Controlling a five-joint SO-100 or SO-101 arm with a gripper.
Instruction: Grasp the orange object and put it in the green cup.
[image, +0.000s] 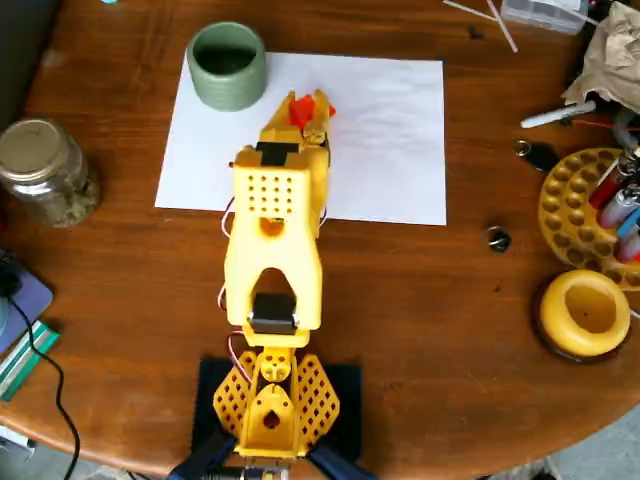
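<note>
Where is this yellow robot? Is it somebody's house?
Probably a home desk or hobby table, not a lab. The round brown wooden table is cluttered: a glass jar with a metal lid, a yellow holed tray holding pens, and crumpled brown paper.

You will find no text, label, brand, number or sign that can be read anywhere in the overhead view. The white sheet of paper (380, 140) is blank; to its left, the glass jar with a metal lid (45, 170) shows no legible label, and to its right, the yellow ring-shaped dish (587, 312) carries no marking you could read.
</note>
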